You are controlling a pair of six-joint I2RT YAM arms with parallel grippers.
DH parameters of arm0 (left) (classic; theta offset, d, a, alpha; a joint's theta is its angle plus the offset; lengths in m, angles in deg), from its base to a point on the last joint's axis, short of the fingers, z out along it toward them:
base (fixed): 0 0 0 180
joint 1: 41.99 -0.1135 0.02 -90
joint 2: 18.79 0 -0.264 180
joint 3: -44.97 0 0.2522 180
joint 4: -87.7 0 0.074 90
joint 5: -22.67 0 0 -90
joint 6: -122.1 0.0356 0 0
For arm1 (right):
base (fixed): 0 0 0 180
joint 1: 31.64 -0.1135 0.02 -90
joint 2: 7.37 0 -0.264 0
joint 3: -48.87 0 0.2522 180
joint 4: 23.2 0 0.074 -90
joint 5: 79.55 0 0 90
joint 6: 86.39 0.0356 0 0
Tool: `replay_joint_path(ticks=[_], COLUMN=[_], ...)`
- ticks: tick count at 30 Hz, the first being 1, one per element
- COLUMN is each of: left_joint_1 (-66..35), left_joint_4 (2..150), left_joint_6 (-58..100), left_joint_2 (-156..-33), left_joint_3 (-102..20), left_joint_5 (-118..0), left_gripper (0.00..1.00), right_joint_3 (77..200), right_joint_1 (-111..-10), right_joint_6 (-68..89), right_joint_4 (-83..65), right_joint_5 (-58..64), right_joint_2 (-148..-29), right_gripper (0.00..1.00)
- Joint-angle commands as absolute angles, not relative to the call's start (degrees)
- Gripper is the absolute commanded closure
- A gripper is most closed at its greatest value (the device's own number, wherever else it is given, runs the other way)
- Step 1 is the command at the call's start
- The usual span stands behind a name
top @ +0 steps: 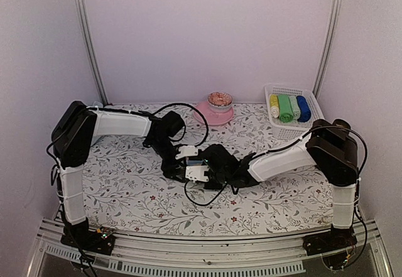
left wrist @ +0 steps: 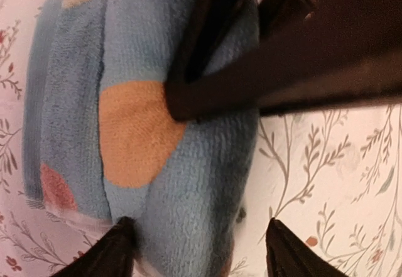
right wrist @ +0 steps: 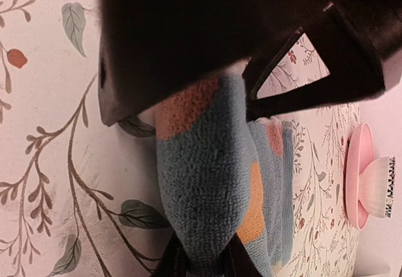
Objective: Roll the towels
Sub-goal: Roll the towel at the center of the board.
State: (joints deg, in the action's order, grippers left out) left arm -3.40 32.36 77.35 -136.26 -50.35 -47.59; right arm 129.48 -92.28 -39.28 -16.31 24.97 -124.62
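Dark right tool tight on a plush blue towel — thick, orange-dotted

The soft pale blue terry towel, on the near side of the round pink plate, carried large orange dots and a smaller red one, with a whitish edge. The table wore a white cloth printed with grey-green leafy vines and tiny red flowers. Right of the pink plate, the white slatted plastic basket held four rolled towels: yellow, green, pale green and deep blue. On the plate, a small ribbed bowl was white-sided and reddish-brown on top. The left pincer and right pincer were black.
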Motion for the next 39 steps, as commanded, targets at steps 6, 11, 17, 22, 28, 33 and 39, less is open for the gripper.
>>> replay_joint_path(ticks=[6,11,17,22,28,33,39], left_joint_1=[-9.8,-13.2,-13.3,-13.3,-11.5,-5.9,0.2], left_joint_4=[47.4,56.6,66.7,74.0,84.0,90.9,100.3], left_joint_6=[70.6,70.0,72.8,76.1,80.5,85.4,88.3], left_joint_2=[-121.2,-113.4,-106.9,-101.9,-94.1,-89.9,-93.5], left_joint_3=[-37.5,-28.6,-17.2,-9.4,1.2,7.5,10.2], left_joint_5=[-52.7,-51.9,-50.9,-48.9,-49.5,-54.7,-62.1], left_gripper=[0.03,0.03,0.06,0.31,0.45,0.52,0.53], right_joint_3=[134.1,139.1,147.0,155.3,163.4,164.7,167.4], right_joint_1=[-91.4,-89.6,-88.0,-87.7,-85.1,-82.8,-82.0], right_joint_6=[-33.9,-30.2,-25.5,-21.5,-16.0,-12.8,-11.3], right_joint_4=[-3.1,4.0,12.7,21.3,28.5,29.0,30.4], right_joint_5=[14.6,7.2,0.5,-3.0,-11.9,-16.3,-18.9], right_joint_2=[-127.6,-128.9,-132.3,-136.6,-141.3,-141.4,-146.0], right_gripper=[0.87,0.86,0.86,0.86,0.86,0.86,0.86])
